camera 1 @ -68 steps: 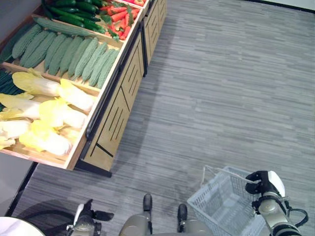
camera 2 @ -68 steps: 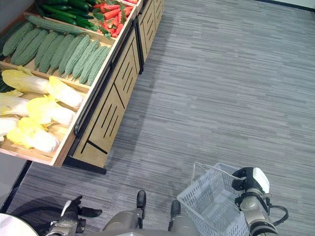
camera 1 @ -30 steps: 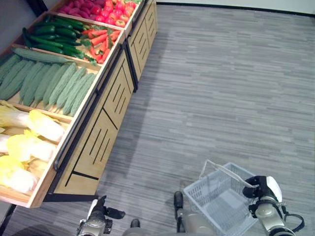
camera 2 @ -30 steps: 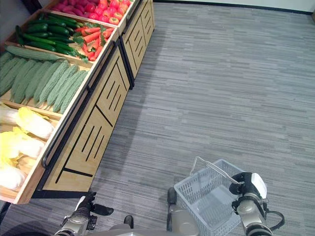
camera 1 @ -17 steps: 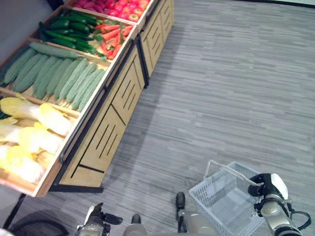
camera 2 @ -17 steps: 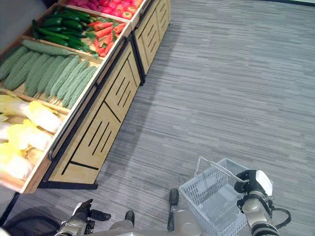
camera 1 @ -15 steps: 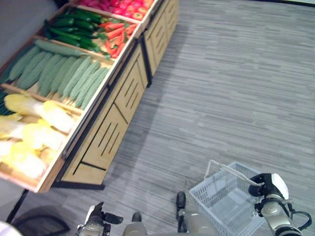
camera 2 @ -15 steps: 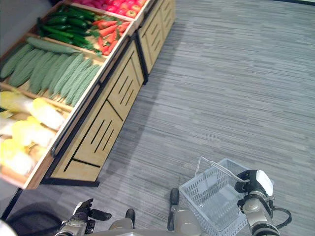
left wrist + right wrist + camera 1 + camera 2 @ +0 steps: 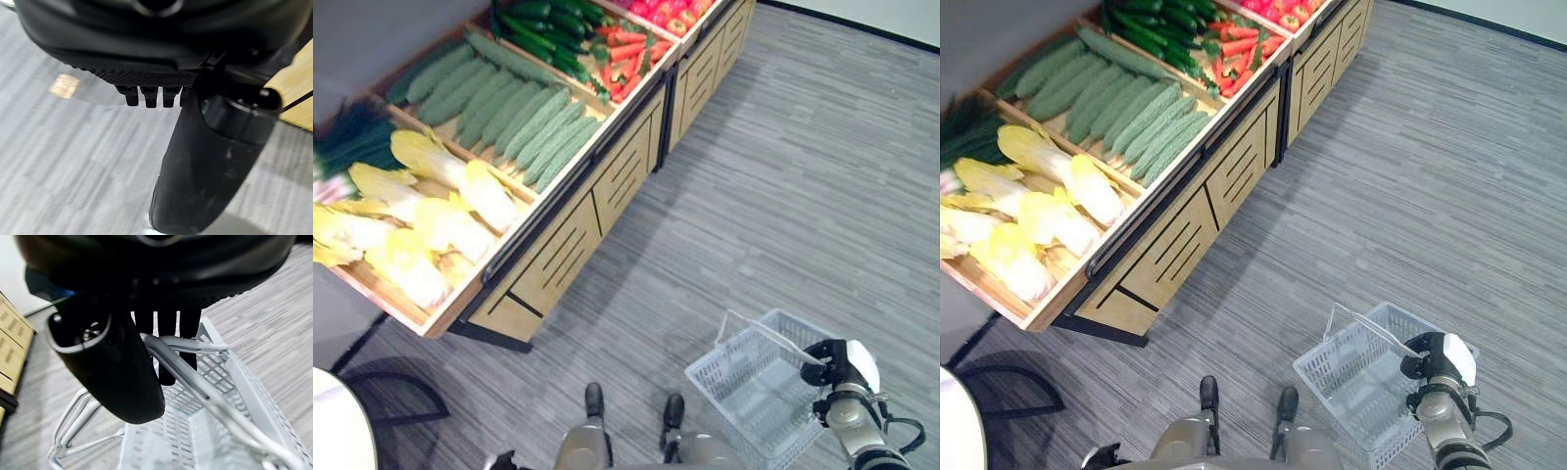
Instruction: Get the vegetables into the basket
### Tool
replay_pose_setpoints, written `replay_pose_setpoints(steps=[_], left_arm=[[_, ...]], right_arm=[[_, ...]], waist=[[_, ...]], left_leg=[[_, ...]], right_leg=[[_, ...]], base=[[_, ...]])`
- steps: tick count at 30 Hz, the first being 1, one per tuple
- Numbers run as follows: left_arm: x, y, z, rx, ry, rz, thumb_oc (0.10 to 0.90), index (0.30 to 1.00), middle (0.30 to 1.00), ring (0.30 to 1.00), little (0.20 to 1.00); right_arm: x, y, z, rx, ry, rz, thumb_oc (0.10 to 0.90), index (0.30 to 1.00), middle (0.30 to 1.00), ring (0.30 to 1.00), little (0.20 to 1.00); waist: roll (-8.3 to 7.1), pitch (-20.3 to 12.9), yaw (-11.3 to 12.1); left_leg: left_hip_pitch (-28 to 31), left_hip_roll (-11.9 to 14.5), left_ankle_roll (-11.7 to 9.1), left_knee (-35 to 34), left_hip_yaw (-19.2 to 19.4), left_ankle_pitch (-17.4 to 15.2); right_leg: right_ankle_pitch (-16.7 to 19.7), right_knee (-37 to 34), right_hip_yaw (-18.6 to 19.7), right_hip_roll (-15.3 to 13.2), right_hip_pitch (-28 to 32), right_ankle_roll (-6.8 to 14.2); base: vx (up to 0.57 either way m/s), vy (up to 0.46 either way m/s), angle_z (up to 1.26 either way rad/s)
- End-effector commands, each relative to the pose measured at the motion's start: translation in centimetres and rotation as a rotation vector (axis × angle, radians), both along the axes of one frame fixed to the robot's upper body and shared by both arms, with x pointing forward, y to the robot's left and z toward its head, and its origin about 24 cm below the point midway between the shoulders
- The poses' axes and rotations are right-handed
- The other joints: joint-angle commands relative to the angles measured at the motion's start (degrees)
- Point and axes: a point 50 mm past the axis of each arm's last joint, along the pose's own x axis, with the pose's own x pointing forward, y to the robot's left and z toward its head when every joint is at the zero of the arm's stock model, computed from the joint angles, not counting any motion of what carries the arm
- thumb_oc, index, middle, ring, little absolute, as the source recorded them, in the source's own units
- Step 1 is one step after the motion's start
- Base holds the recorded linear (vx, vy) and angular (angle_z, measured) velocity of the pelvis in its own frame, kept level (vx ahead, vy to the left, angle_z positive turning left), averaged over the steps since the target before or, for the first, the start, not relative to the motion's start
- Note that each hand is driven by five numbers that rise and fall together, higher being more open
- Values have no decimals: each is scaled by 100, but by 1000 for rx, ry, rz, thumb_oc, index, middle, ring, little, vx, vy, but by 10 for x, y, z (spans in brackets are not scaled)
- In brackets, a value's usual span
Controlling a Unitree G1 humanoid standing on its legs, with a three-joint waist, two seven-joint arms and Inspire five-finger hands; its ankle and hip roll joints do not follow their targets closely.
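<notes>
So that vegetables [image 9: 460, 211] can drop in, the right hand [image 9: 146, 333] curls round the empty basket's [image 9: 749, 387] handle [image 9: 195, 377].

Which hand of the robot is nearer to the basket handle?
The right hand: its fingers are curled round the basket handle of the white basket. The left hand hangs low at the robot's left side, over bare floor near the wooden stand, away from the basket.
</notes>
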Motion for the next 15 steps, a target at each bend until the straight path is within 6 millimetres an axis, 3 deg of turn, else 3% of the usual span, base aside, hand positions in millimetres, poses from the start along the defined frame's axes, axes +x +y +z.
replay_pose_setpoints(steps=[1, 9, 15], left_arm=[[-1, 33, 11, 123, -3, 2, 900, 1000, 1000, 1000, 1000], [-3, 42, 14, 143, 1, 2, 900, 1000, 1000, 1000, 1000], [0, 44, 16, 149, -6, -12, 900, 1000, 1000, 1000, 1000]], right_arm=[[7, -14, 16, -80, -64, -1, 400, 300, 300, 300, 300], [10, -9, 11, -66, -42, -4, 400, 300, 300, 300, 300], [18, -7, 14, -64, -61, 13, 400, 300, 300, 300, 300]], waist=[[-273, -345, 103], [-416, -357, 172], [-273, -268, 94]], left_leg=[[-377, 1, -89, 428, -35, -324], [-210, -240, 122, 305, 4, -525], [27, -317, 261, 237, -69, -629]], right_leg=[[250, -94, 390, -759, 414, 798], [829, 24, 527, -945, 302, 1010], [901, 902, 814, -792, -151, 909]], base=[[78, 241, -4], [58, 133, 0], [39, 119, -15]])
